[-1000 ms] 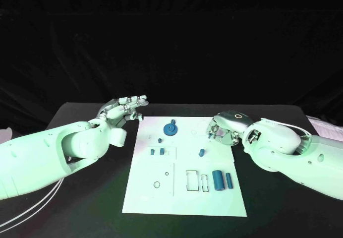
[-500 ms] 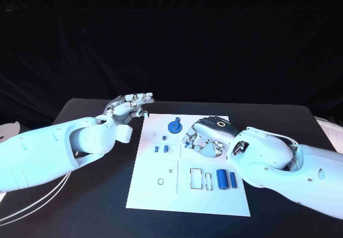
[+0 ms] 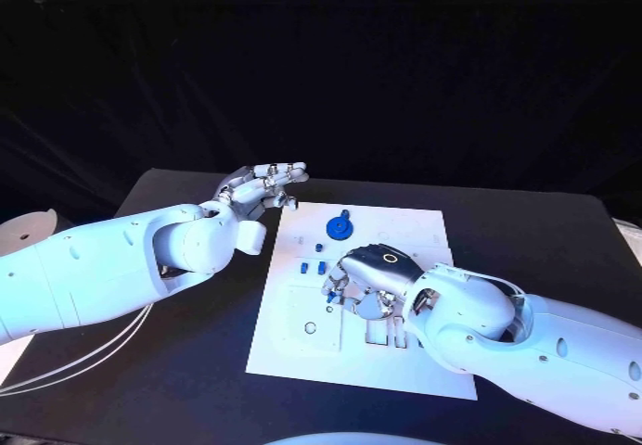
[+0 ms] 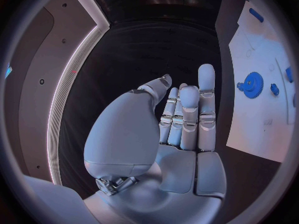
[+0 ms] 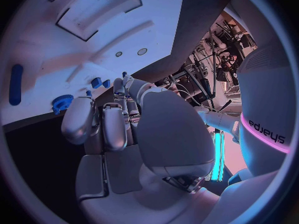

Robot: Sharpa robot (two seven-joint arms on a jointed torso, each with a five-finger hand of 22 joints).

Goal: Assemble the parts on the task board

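Head view: right hand, fingers curled down over the board's middle, though whether it pinches a part I cannot tell. Small blue pegs lie just beside it, the gear beyond. Left hand hovers spread, empty, off the board. Parts look light, rigid, slippery; pinch their sides.

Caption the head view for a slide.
Right hand hovers over the task board beside the blue gear; left hand raised, open.
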